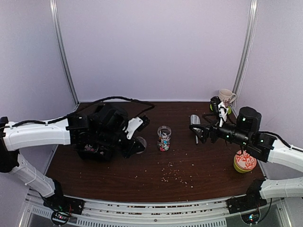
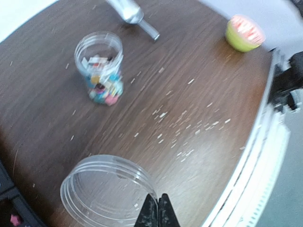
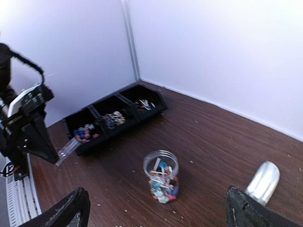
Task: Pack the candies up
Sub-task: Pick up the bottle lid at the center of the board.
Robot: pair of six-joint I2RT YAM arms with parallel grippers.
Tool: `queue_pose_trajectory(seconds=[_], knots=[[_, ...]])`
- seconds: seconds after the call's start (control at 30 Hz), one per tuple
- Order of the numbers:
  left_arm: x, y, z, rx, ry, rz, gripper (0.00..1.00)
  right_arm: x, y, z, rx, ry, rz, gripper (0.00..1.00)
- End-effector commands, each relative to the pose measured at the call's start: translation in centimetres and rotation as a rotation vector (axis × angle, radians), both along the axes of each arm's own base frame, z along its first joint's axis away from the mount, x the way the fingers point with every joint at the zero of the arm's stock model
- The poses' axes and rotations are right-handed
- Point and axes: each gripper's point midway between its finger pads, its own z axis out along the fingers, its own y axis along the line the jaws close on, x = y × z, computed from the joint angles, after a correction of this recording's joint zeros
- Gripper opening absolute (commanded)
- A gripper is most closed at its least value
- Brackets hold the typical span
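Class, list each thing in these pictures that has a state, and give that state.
left hand, shut on rim of clear lid
right hand, open, empty
jar, upright, uncapped, part-filled with candies
clear lid, off the jar, held
metal scoop, lying down, unheld
mug, upright

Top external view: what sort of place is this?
Likely a lab robot cell: plain pale panel walls on metal posts, a left arm and right arm bolted to a rail at the table's edge, and staged props, a candy jar and black bins.

The left arm [image 1: 42, 133] hides most of the black bins [image 1: 92, 155]; the scoop [image 2: 127, 10] is in frame.
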Motion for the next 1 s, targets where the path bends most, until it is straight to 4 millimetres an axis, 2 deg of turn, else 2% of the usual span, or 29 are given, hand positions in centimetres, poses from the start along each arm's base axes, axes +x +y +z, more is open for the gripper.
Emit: queue_pose_trajectory(seconds=[0.0, 0.2, 0.23, 0.33, 0.53, 0.7, 0.97], knots=[[-2.0, -2.9, 5.1, -0.231, -0.003, -0.155, 0.00, -3.9, 3.4, 4.0, 0.087, -0.247, 0.221, 1.00], [-3.5, -4.2, 9.3, -0.397, 0.004, -0.242, 0.00, -7.3, 7.2, 4.5, 0.064, -0.428, 0.376, 1.00], [-3.9, -4.5, 10.6, -0.449, 0.003, -0.268, 0.00, -8.6, 8.9, 4.5, 0.055, -0.491, 0.434, 1.00], [-4.4, -4.8, 11.8, -0.507, 0.005, -0.297, 0.00, -9.8, 10.5, 4.2, 0.032, -0.562, 0.487, 0.99], [-5.6, -4.8, 13.6, -0.600, 0.009, -0.356, 0.00, -10.7, 12.1, 4.1, 0.041, -0.638, 0.528, 1.00], [-6.3, -4.9, 14.7, -0.650, 0.016, -0.392, 0.00, -10.0, 12.6, 4.7, 0.057, -0.663, 0.459, 1.00], [-6.7, -5.1, 15.1, -0.680, 0.029, -0.414, 0.00, -10.1, 13.5, 5.0, 0.064, -0.680, 0.453, 0.97]])
